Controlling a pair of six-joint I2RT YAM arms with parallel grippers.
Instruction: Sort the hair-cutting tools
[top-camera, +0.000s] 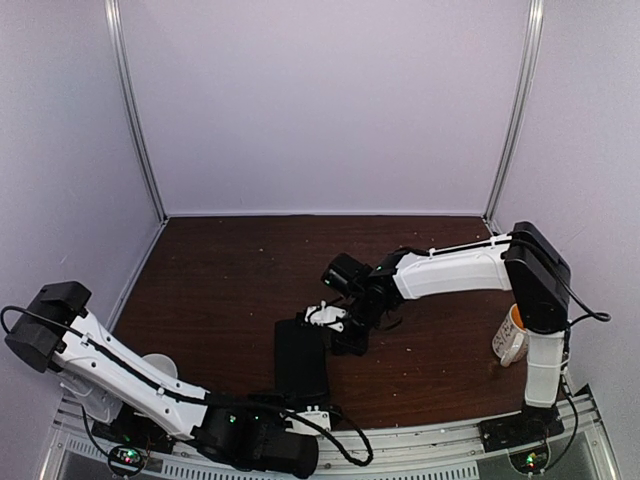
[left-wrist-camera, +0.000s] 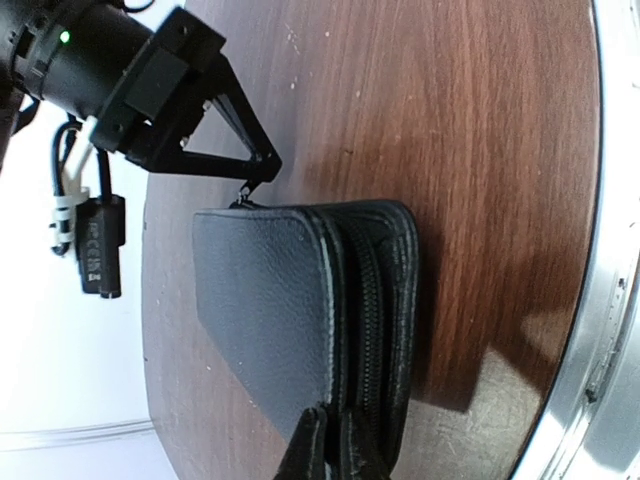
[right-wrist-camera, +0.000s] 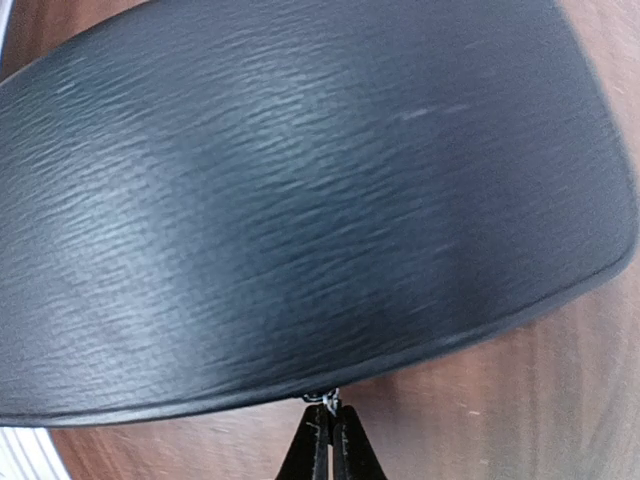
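A flat black zip case (top-camera: 300, 360) lies on the brown table between my two arms. The hair-cutting tools are hidden; none show in any view. My left gripper (left-wrist-camera: 330, 415) is shut on the near edge of the case (left-wrist-camera: 265, 300), pinching the cover beside the zipper track. At the far end, my right gripper (right-wrist-camera: 328, 412) is shut on the small metal zipper pull (right-wrist-camera: 326, 398), with the case (right-wrist-camera: 300, 200) filling that view. From the left wrist view, the right gripper (left-wrist-camera: 262, 172) touches the case's far corner. From above, the right gripper (top-camera: 338, 338) sits at the case's far right corner.
A white mug (top-camera: 512, 335) stands by the right arm's base. A white cup (top-camera: 160, 368) sits at the near left beside the left arm. The table's metal front rail (left-wrist-camera: 600, 300) runs just in front of the case's near end.
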